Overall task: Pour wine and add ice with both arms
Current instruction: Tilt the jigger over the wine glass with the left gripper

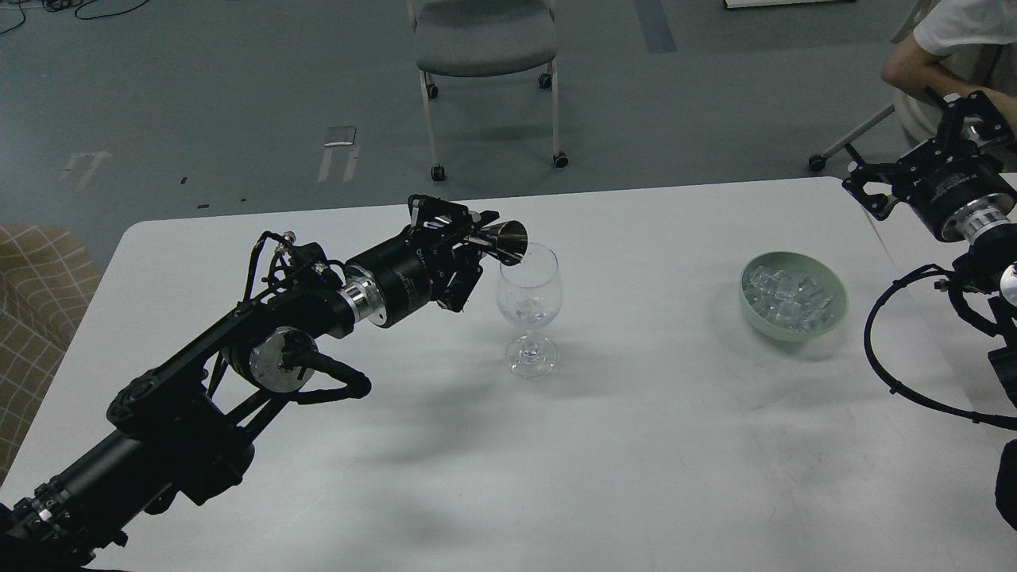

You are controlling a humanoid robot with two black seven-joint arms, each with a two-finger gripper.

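Observation:
A clear wine glass [530, 295] stands upright on the white table [636, 445], left of centre. My left gripper [475, 232] is shut on a small shiny metal jigger [508, 240], tilted with its mouth over the glass's left rim. Any wine in the glass is too clear to make out. The ice [786, 295] is a heap of clear cubes in a pale green bowl [836, 316] at the right. My right gripper [914, 151] is open and empty, held above the table's far right corner, beyond the bowl.
A grey wheeled chair [485, 40] stands on the floor behind the table. A seated person [945, 48] is at the top right, close behind my right gripper. A tan checked seat [40, 302] is at the left edge.

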